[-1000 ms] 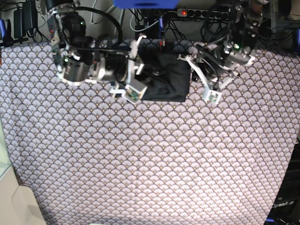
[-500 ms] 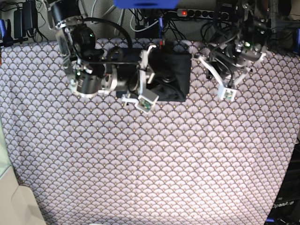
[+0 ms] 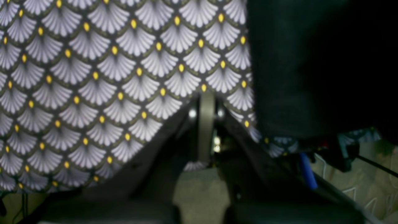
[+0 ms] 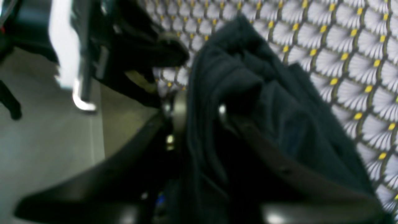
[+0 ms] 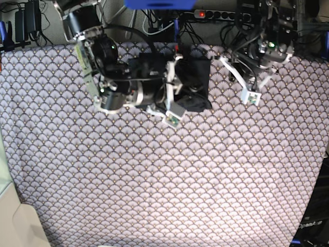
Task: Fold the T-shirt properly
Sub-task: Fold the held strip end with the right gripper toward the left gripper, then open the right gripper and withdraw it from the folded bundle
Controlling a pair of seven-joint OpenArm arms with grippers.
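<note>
The black T-shirt lies as a folded, rumpled bundle near the back edge of the table. My right gripper is over its middle. In the right wrist view the dark cloth is bunched up between the parted jaws of the right gripper and drapes over one finger; the picture is blurred. My left gripper hovers just right of the shirt without touching it. In the left wrist view the left gripper is shut and empty over the tablecloth, with the black T-shirt to its right.
A scallop-patterned purple-white tablecloth covers the whole table. Cables and a power strip run behind the back edge. The left wrist view shows the table's edge and a blue cable below it.
My right arm swung right and toward the front, carrying the shirt's left edge over the bundle, and its jaws have parted. The left arm drew back to the right of the shirt.
</note>
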